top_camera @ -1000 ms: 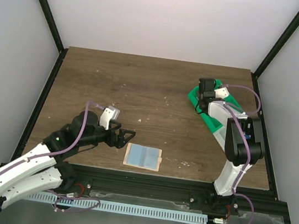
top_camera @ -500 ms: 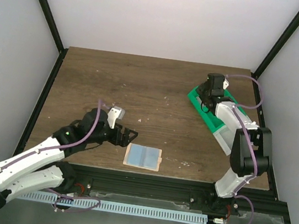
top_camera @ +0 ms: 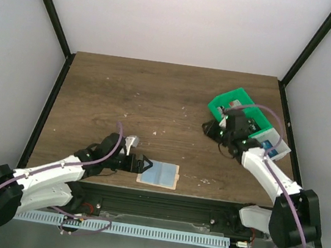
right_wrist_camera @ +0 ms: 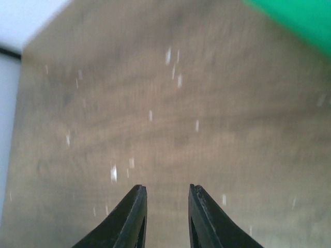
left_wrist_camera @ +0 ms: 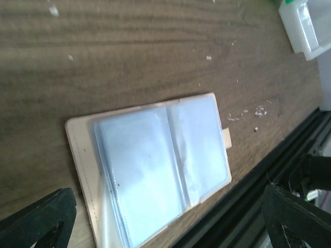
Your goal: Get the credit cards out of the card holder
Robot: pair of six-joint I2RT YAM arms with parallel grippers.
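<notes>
Left gripper [top_camera: 140,163], jaws spread wide, has advanced to left edge of flat tan rectangular card holder [top_camera: 158,174], near-centre. Right gripper [right_wrist_camera: 166,187], jaws slightly parted, empty, has left green plastic tray [top_camera: 234,98]. Next extraction likely imminent.

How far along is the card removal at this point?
Done: the holder lies open on the table, pockets up. In hand: nothing gripped; the open left gripper sits at the holder's left edge, and the right gripper, jaws parted and empty, hangs over the table beside the tray. Left: no loose card shows on the table, and the pockets are too blurred to tell whether cards are inside.
</notes>
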